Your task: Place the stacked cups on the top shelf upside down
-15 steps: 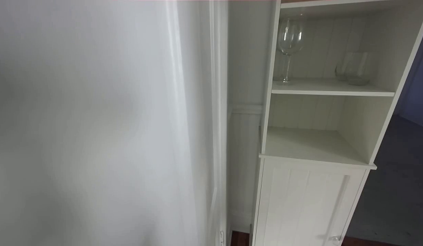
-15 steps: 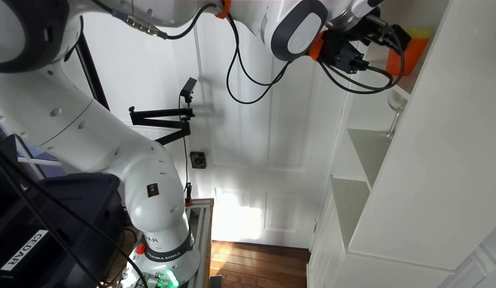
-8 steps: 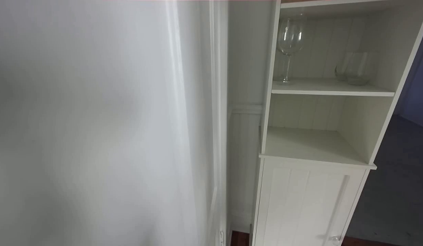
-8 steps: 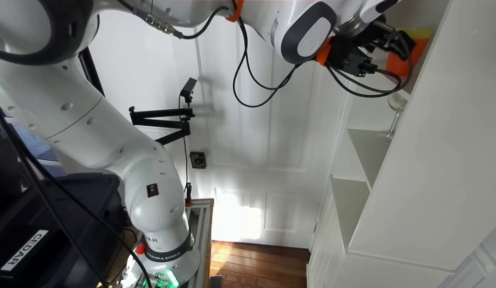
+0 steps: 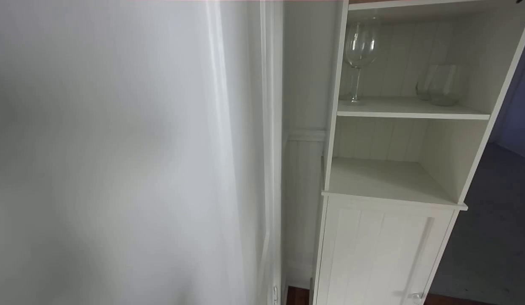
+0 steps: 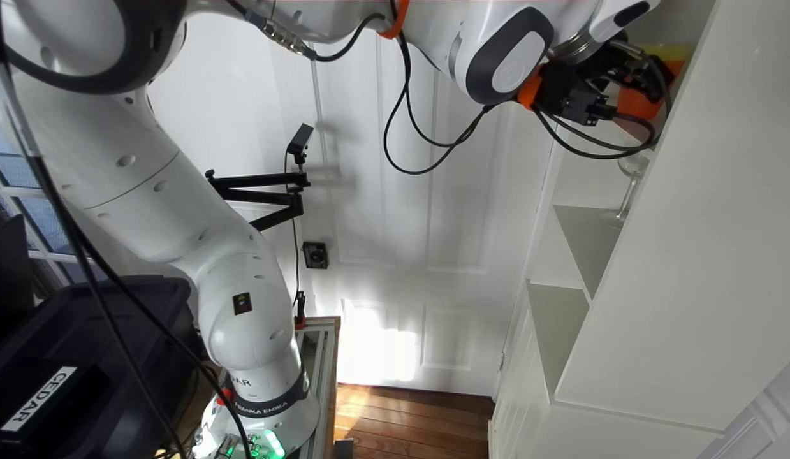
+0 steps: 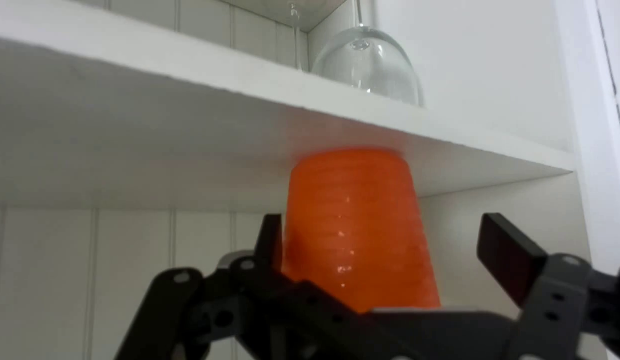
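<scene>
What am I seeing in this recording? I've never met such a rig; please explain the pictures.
A Franka arm is stretched toward a white cabinet. Two cameras watch from outside; the wrist camera's picture comes upside down. On the upper shelf an orange cup stands narrow end down; the yellow band above it suggests another cup nested inside. The black gripper is open: its fingers stand apart either side of the cup, a gap showing at one, so nothing is held. A wine glass and a stemless glass stand on the shelf below.
</scene>
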You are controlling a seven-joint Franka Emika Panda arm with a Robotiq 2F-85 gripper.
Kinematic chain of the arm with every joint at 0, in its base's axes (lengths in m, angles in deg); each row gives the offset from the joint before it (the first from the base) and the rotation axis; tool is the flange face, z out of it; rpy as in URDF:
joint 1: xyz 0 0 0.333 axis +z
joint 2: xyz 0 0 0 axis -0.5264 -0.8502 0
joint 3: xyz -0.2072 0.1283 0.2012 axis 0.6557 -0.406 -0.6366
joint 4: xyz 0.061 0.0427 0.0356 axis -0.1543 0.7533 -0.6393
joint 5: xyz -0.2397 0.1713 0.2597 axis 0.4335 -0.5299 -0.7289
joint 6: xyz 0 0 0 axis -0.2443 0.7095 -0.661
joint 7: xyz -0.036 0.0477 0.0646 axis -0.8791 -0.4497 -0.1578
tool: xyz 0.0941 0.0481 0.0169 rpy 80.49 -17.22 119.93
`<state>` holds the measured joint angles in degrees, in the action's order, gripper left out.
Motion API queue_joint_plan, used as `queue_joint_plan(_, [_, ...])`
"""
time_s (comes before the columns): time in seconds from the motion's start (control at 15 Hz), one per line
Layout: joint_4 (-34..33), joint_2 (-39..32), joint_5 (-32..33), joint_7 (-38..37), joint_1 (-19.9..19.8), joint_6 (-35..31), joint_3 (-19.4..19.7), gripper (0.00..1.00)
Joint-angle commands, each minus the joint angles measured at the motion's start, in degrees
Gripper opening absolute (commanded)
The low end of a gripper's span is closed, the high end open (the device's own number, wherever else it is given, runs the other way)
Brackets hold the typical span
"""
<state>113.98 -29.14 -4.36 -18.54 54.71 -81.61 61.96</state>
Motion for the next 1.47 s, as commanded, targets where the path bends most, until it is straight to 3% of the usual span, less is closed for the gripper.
queue_joint_plan(0.0, [-2.7,-2.5,2.9,-1.1,-2.7,0.8,-1.5,1.00])
queue_joint_plan(0.47, [-3.0,-3.3,4.4,-2.5,-5.3,0.5,-3.6,1.00])
queue_joint_plan(0.53, [-3.0,-3.3,4.3,-2.5,-5.5,0.5,-3.7,0.96])
queue_joint_plan(0.6, [-3.0,-3.3,4.2,-2.4,-5.6,0.5,-3.9,0.74])
queue_joint_plan(0.73, [-3.0,-3.3,4.2,-2.4,-6.0,0.5,-4.2,0.69])
queue_joint_plan(0.93, [-2.9,-3.1,4.1,-2.2,-6.2,0.7,-4.4,0.47])
queue_joint_plan(1.2, [-2.8,-2.3,4.2,-2.1,-6.5,1.6,-4.6,0.46])
queue_joint_plan(1.4, [-3.0,-0.9,6.6,-2.5,-9.4,4.1,-6.8,0.46])
